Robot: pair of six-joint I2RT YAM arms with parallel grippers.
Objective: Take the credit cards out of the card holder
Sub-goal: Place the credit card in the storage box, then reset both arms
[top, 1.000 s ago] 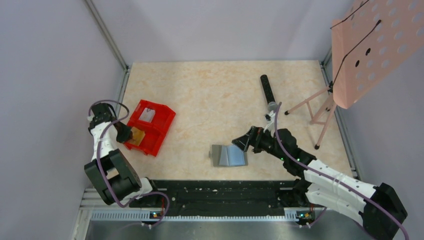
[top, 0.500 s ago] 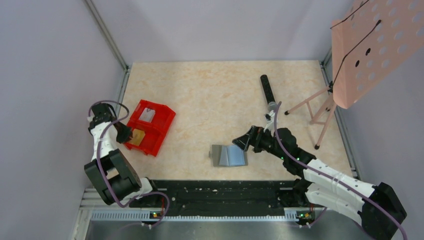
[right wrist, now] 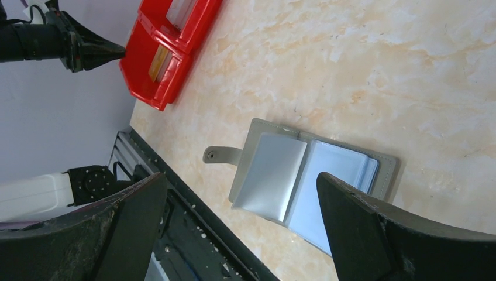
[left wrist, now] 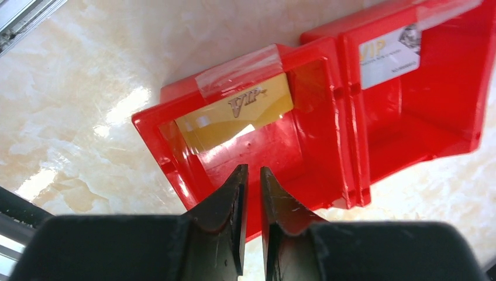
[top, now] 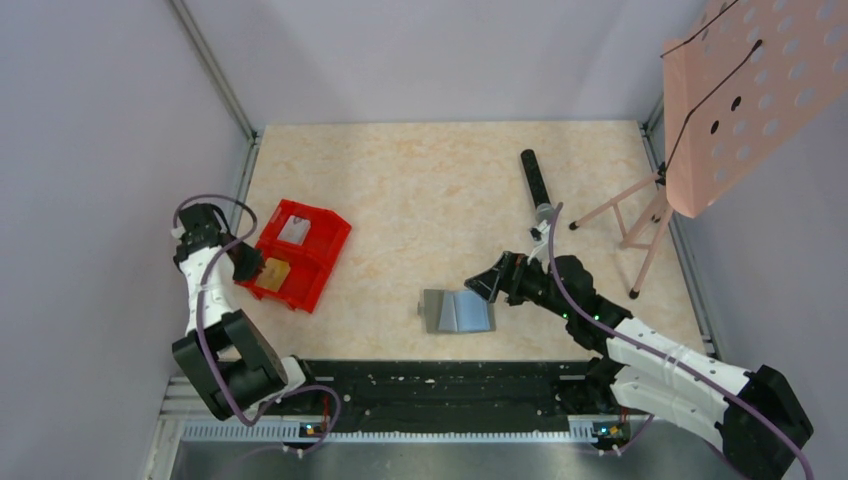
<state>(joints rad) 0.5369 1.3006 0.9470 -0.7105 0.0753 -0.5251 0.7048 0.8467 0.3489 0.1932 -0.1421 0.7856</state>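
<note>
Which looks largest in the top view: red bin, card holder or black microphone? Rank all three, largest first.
1. red bin
2. card holder, lying open
3. microphone: nearly as long as the holder is wide, but far thinner

Table w/ pale beige marble-pattern top (top: 420, 190), metal rail along front edge.

Directly on it:
- Red plastic two-compartment bin (top: 325, 265), left side, nr the left edge, set at an angle to the edges.
- Grey bifold card holder (top: 458, 311), centre-right, nr the front edge. It lies open and flat, pale blue-grey inner panels up, snap tab sticking out to the left.
- Black cylindrical microphone (top: 534, 176), lying on its side, right of centre twd the back, well apart from bin and holder.
- Pink metal tripod stand (top: 610, 208), feet on the right side, just beside the mic.
</note>
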